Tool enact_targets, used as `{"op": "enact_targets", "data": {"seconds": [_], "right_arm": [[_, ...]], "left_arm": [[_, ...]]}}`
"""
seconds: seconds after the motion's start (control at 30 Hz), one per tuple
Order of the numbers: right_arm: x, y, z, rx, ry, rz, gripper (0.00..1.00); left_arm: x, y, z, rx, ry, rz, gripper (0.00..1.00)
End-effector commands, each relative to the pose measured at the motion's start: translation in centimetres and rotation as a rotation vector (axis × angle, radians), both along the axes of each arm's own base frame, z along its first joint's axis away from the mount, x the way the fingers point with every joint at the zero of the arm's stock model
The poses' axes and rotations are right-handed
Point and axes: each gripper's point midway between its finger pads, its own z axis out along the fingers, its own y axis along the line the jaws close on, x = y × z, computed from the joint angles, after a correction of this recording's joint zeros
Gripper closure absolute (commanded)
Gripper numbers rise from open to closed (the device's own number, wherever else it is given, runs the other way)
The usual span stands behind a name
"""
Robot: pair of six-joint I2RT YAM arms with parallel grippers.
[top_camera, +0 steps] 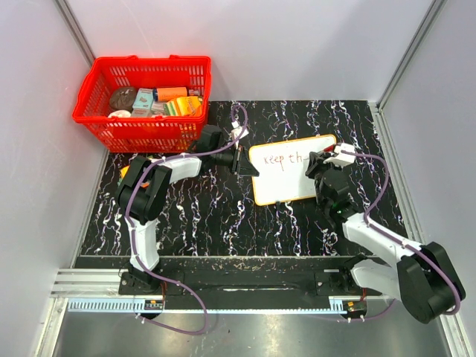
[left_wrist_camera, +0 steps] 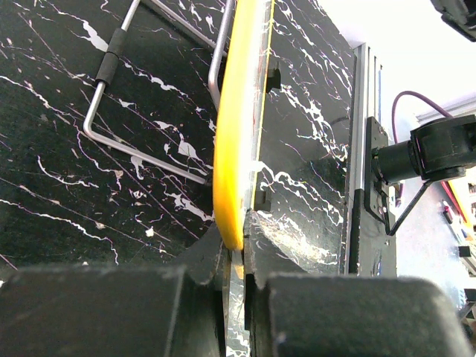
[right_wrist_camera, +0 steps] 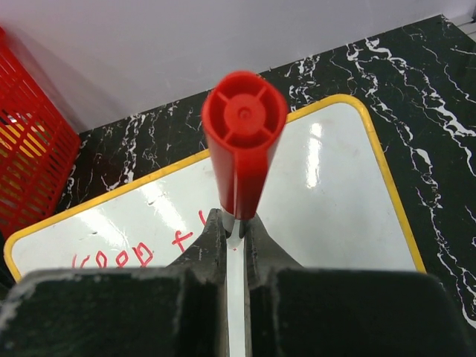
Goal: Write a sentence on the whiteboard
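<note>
Grippers are both squeezing tight. The left gripper [left_wrist_camera: 236, 251] is pinching the yellow rim of the whiteboard [left_wrist_camera: 239, 111], jaws nearly closed on the thin edge at the board's nine o'clock side. A bent wire stand [left_wrist_camera: 111, 104] is showing beside that edge.

The whiteboard is resting near the table's centre, a touch toward three o'clock. Its long axis is running nine to three, with the right end tipped slightly toward two. The sentence [top_camera: 282, 160] is showing only as red "keep th", reading along that axis.

At the board's three o'clock end the right gripper [right_wrist_camera: 234, 225] is gripping a red marker [right_wrist_camera: 244, 141], jaws almost closed on the barrel. The marker's butt end is facing the wrist camera and its barrel is pointing down at the board, tip hidden.

A black, white-veined table [top_camera: 201, 216] is carrying everything. A red basket [top_camera: 141, 104] of packets is sitting at eleven o'clock, and pale walls [top_camera: 297, 44] are closing in the far side and both flanks.
</note>
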Motion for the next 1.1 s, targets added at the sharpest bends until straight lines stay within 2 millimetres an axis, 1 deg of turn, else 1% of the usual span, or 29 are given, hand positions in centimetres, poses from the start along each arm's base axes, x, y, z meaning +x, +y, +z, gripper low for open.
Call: {"op": "enact_targets", "data": {"seconds": [0.0,0.13,0.33,0.6,0.8,1.07], "right_arm": [[1.4,0.3,1.8,0.003,-0.041,-0.011,1.0],[1.8,0.6,1.5,0.006,-0.036,-0.008,1.0],[2.0,0.7,1.9,0.008,-0.044,-0.007,1.0],[2.4,0.8,1.5,0.002,-0.035,-0.013,1.0],[2.4,0.3,1.0,-0.011,-0.021,-0.039,1.0],[2.2,-1.1,1.1,-0.025,-0.016,-0.095,1.0]], "left_arm": [[-1.1,0.5,-5.9,0.144,0.0,-0.003,1.0],[-1.1,0.6,-5.9,0.145,0.002,-0.001,1.0],[-1.1,0.4,-5.9,0.143,0.0,-0.005,1.0],[-1.1,0.5,-5.8,0.143,0.001,-0.005,1.0],[-1.1,0.5,-5.9,0.145,0.002,-0.004,1.0],[-1.1,0.4,-5.8,0.144,0.002,-0.005,1.0]]}}
